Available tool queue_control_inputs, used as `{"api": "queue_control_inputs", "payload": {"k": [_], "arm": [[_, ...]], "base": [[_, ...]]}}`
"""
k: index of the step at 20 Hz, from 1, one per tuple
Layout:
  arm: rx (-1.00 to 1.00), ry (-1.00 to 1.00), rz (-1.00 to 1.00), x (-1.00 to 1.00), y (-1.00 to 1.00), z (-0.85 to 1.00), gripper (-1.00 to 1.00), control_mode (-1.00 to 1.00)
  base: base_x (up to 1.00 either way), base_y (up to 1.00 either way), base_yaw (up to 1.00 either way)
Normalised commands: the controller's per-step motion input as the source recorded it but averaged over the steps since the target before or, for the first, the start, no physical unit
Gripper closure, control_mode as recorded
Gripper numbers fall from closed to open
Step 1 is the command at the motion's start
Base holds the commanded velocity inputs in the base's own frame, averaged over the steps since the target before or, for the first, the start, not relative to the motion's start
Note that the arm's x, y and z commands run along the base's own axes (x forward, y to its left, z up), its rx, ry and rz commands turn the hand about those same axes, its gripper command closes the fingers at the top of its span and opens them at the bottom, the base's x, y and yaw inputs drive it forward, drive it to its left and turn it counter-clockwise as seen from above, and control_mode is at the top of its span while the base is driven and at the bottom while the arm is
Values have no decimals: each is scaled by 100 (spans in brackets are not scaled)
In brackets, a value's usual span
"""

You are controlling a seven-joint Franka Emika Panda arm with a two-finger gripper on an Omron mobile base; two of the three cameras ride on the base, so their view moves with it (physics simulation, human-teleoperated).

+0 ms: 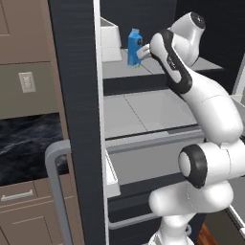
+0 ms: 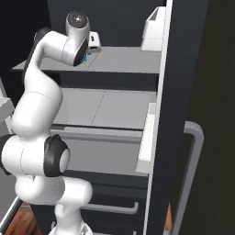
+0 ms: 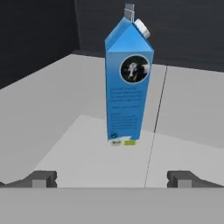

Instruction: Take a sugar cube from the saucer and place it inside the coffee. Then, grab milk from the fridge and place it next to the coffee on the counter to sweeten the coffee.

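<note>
An upright blue milk carton [image 3: 128,83] on a pale fridge shelf [image 3: 65,131] is faced by the wide-open gripper [image 3: 111,179]; likely light, rigid, best clasped mid-body.

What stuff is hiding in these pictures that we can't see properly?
- Milk: in the left base view the arm covers its right edge; in the right base view the wrist hides nearly all of it.
- Gripper: the left base view hides its fingers behind the arm; the hand view shows the tips wide apart.
- Fridge: the picture edges cut off its top and bottom.
- Counter: the open fridge door hides its right end.
</note>
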Motion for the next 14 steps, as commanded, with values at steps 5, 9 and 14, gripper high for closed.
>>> {"api": "queue_control_inputs", "payload": {"k": [5,9,14], "arm": [[0,-6,3,55,13,0,-100,-100],[0,-5,0,56,27,0,-100,-100],[0,-3,0,35,19,0,-100,-100]], "base": [[0,0,0],[0,0,0],[0,0,0]]}}
